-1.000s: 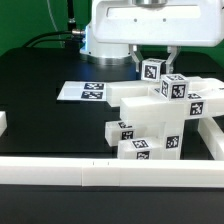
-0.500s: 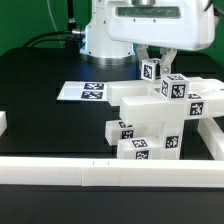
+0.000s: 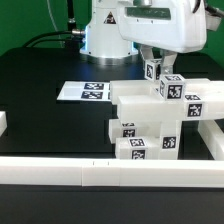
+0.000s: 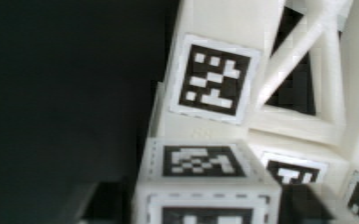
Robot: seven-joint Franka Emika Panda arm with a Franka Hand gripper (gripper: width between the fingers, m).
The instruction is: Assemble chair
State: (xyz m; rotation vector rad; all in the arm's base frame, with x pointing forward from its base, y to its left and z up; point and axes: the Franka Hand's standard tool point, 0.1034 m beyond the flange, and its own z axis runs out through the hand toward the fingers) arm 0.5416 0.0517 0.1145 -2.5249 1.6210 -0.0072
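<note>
The chair [image 3: 152, 118] stands partly joined at the exterior view's right: white blocky pieces stacked together, each with black-and-white tags. A square post [image 3: 152, 70] sticks up at its top. My gripper [image 3: 156, 57] hangs straight over that post, one finger on each side of its top. In the wrist view the tagged post [image 4: 208, 90] fills the middle, with a slatted frame [image 4: 309, 70] beside it. The dark fingers [image 4: 112, 200] flank the post top, and the gripper [image 4: 208, 202] is closed on it.
The marker board [image 3: 85, 91] lies flat on the black table beside the chair. A long white rail [image 3: 60, 172] runs along the front edge, and another rail [image 3: 212, 135] sits at the exterior view's right. The robot base [image 3: 105, 40] is behind.
The jaws are still closed on the post. The hand has turned in place. The chair pieces have turned slightly.
</note>
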